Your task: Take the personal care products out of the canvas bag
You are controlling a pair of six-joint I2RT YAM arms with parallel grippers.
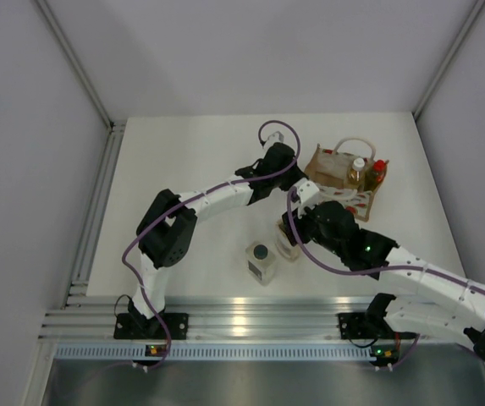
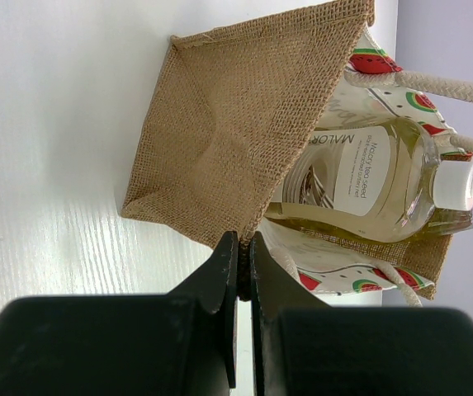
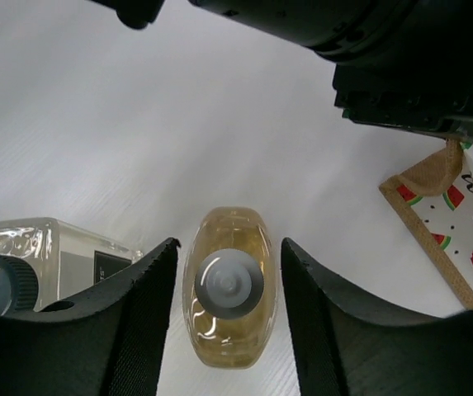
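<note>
The canvas bag (image 1: 337, 173) stands at the back right of the table, tilted. Inside it are an amber bottle with a white cap (image 1: 358, 169) and a yellow bottle with a red cap (image 1: 378, 172). My left gripper (image 2: 243, 252) is shut on the bag's burlap edge (image 2: 236, 124); the amber bottle (image 2: 368, 177) shows inside the bag's mouth. A second amber bottle (image 3: 228, 289) stands upright on the table between the open jaws of my right gripper (image 3: 229, 247), with a gap on each side. The square clear bottle with a dark cap (image 3: 30, 264) stands just to its left.
The square bottle (image 1: 261, 260) and the freed amber bottle (image 1: 287, 246) stand near the table's front middle. My left arm (image 3: 409, 58) hangs above the bag's corner (image 3: 455, 223). White walls enclose the table; an aluminium rail runs along the near edge (image 1: 242, 317).
</note>
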